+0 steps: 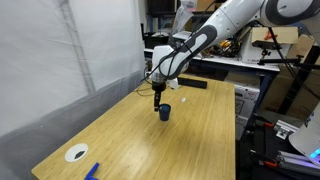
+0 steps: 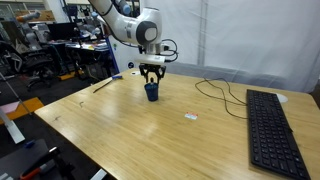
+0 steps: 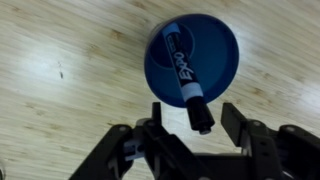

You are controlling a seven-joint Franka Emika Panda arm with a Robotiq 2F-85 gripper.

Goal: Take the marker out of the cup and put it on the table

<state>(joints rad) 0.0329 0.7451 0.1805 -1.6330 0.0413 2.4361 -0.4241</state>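
A small navy-blue cup (image 1: 164, 112) (image 2: 151, 92) stands on the light wood table (image 1: 195, 145) (image 2: 110, 130). In the wrist view the cup (image 3: 215, 50) holds a marker (image 3: 178, 68) with a black label and a black cap. The marker leans out over the rim toward me. My gripper (image 3: 194, 115) is open, with one finger on each side of the marker's capped end and not touching it. In both exterior views the gripper (image 1: 157, 98) (image 2: 151, 78) hangs just above the cup.
A white disc (image 1: 76, 153) and a flat blue object (image 1: 92, 171) lie near one table end. A black keyboard (image 2: 275, 130), a cable (image 2: 225, 92) and a small white scrap (image 2: 190, 117) lie on the table. A white curtain (image 1: 50, 60) runs along one side. Cluttered benches stand behind.
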